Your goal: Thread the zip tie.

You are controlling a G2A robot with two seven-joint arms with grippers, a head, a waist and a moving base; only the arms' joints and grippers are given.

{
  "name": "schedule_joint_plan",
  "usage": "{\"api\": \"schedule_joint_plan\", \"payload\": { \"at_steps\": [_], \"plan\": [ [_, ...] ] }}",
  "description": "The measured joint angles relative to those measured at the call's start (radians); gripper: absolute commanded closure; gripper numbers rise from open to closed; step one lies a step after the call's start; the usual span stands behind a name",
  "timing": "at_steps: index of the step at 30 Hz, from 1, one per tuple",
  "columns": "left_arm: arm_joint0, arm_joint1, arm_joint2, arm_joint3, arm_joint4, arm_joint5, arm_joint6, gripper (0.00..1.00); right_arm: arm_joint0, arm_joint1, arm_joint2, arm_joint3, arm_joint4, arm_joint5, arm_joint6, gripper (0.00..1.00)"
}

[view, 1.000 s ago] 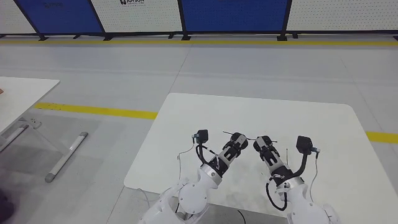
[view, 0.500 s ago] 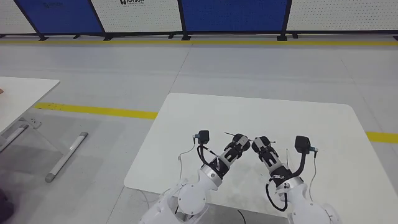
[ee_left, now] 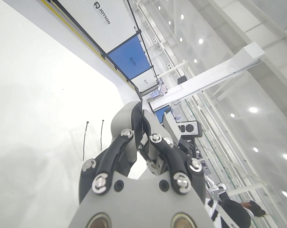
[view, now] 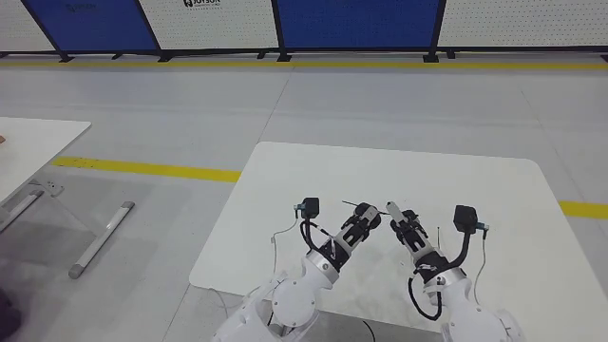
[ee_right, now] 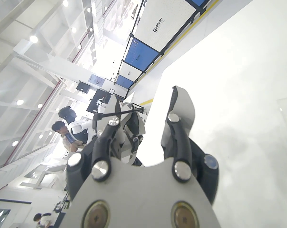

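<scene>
My left gripper (ee_left: 140,110) is shut on a thin black zip tie (ee_left: 142,122), which runs between its pads. In the top view this zip tie (view: 352,204) sticks out sideways from the left gripper (view: 366,214), well above the white table (view: 475,176). My right gripper (view: 394,213) is right beside it and open. In the right wrist view, the right gripper (ee_right: 144,94) stands with its fingers spread and the zip tie reaching across one of them into the gap. The zip tie (ee_right: 117,113) lies crosswise in the left gripper (ee_right: 133,117) just beyond.
Two spare black zip ties (ee_left: 84,141) (ee_left: 102,135) lie side by side on the table by the right gripper. The table's far half is bare. A second white table (view: 38,147) stands off to the left across the floor.
The right gripper has stayed where it was, and its fingers look more spread. The left gripper with the zip tie has barely moved.
</scene>
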Motion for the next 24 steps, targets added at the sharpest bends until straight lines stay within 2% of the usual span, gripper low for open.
{"api": "schedule_joint_plan", "payload": {
  "at_steps": [2,4,5,7,8,24],
  "plan": [
    [-0.001,0.000,0.000,0.001,0.000,0.003,0.002,1.00,-0.001,0.000,0.002,-0.001,0.001,-0.004,-0.005,0.72],
    [-0.003,-0.001,-0.001,0.002,0.002,0.008,0.003,1.00,-0.005,0.001,0.005,-0.003,0.001,-0.007,-0.012,0.75],
    [-0.004,-0.001,-0.001,0.003,0.002,0.009,0.004,1.00,-0.006,0.001,0.006,-0.004,0.001,-0.008,-0.014,0.80],
    [-0.006,-0.001,-0.003,0.003,0.002,0.013,0.005,1.00,-0.008,0.001,0.009,-0.006,0.001,-0.009,-0.017,0.98],
    [-0.006,-0.002,-0.004,0.003,0.002,0.015,0.005,1.00,-0.008,0.001,0.010,-0.006,0.001,-0.009,-0.018,1.00],
    [0.001,-0.002,-0.012,-0.006,-0.021,-0.010,-0.014,1.00,0.020,0.001,-0.013,0.010,-0.029,-0.007,0.001,1.00]
  ]
}}
